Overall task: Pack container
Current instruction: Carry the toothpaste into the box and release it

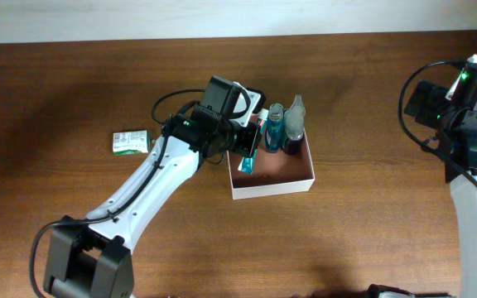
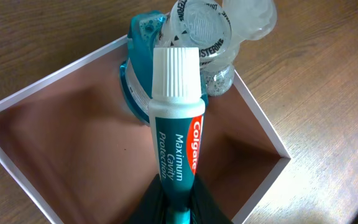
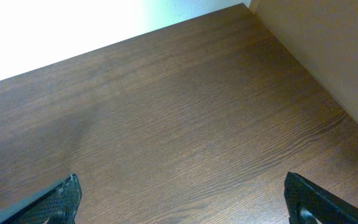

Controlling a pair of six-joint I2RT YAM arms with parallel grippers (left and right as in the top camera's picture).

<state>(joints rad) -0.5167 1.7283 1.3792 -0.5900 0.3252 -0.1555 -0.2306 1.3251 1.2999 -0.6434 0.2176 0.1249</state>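
Container (image 1: 272, 192): square, shallow, white-walled, reddish-brown floor. Sits flat at mid-desk, a little right of centre. Near half of the floor is bare.

Inside, along the far wall: a teal mouthwash bottle (image 1: 276, 126) with a clear ribbed cap, and just right of it a clear-topped bottle (image 1: 295, 124). Both are upright and close together, seemingly touching. Tucked against the wall like that, they leave the rest of the floor free for longer items.

Over the container's left side: a Colgate toothpaste tube (image 2: 176, 124). White cap leads, pointing toward the two bottles. Left pincer (image 2: 178, 208) is clamped on the tube's middle. That hold keeps the dark fingers over the box's inside, with the tail end also over the box. From the wrist view the tube hangs above the floor. Whether the cap touches the mouthwash bottle I cannot tell.

Judgement: the tube is mid-placement. It probably needs lowering flat onto the bare floor before release, and a nudge forward could tip the bottles.

Outside: a green-and-white soap packet (image 1: 130, 142) lies on the desk (image 1: 371, 248), well left of the box, unpacked.

Right pincer (image 3: 182, 202): spread wide, empty, over bare wood at the far right edge, clear of the work.
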